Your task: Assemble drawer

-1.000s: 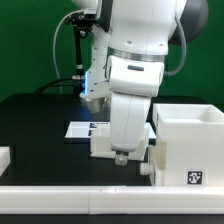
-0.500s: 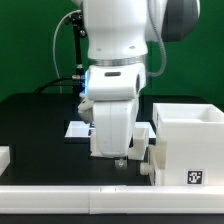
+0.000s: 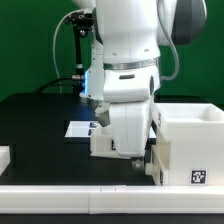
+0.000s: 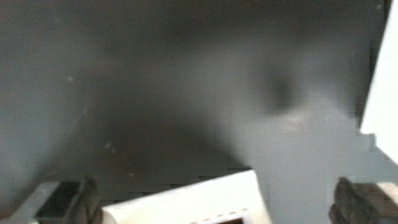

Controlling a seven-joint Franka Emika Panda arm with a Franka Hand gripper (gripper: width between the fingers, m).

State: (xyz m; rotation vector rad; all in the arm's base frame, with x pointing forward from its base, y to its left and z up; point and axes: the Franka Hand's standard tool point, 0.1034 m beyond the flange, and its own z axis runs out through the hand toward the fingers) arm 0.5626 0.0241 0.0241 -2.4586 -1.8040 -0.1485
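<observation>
Wrist view: the two dark fingertips (image 4: 68, 203) of the gripper (image 4: 217, 205) stand wide apart at opposite edges of the picture, with nothing clamped between them. Between them and beneath lies the white corner of a tray (image 4: 192, 205); neither fingertip touches it. Whether this is the same tray as the one seen behind the arm in the exterior view cannot be told. The rest of the wrist view is the dark, blurred table (image 4: 160, 90), with a white edge at one side too cropped to identify.

Exterior view: the gripper (image 3: 127, 152) is lowered close to the table (image 3: 35, 120), a fingertip showing below the arm's white body. A small white tray (image 3: 102, 146) lies behind it, largely covered by the arm. Touching or just beside it, on the exterior view's right, stands the large open-topped shell (image 3: 190, 140), upright, with a square tag on its near face. The marker board (image 3: 80, 128) lies flat behind the tray. A long white border bar (image 3: 70, 200) runs along the near edge, and a further white part (image 3: 4, 157) shows at the exterior view's left edge.
</observation>
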